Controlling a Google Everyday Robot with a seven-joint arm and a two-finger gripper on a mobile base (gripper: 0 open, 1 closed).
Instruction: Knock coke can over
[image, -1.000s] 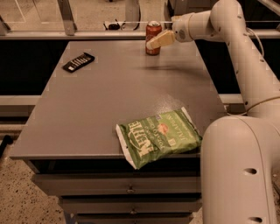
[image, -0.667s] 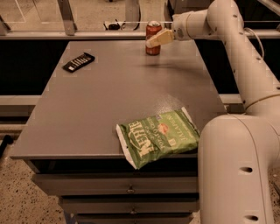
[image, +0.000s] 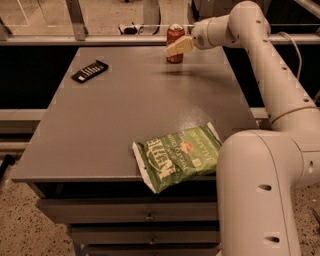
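The gripper (image: 180, 46) (wide or narrow, I cannot tell) has barely shifted. It sits at the right side of the can (image: 174, 33), which stands upright near the table's (image: 125, 125) far edge, so no tip yet. Leftward lies open room; the remote (image: 90, 71) and chip bag (image: 177, 156) are well apart.

We've got a green chip bag (image: 177, 156) at the grey table's (image: 125, 105) 5 o'clock edge, black remote (image: 90, 71) at 10 o'clock.

Gripper (image: 179, 47) at coke can (image: 174, 34), far edge; tabletop (image: 150, 100) between remote (image: 90, 71), chip bag (image: 177, 156) open.
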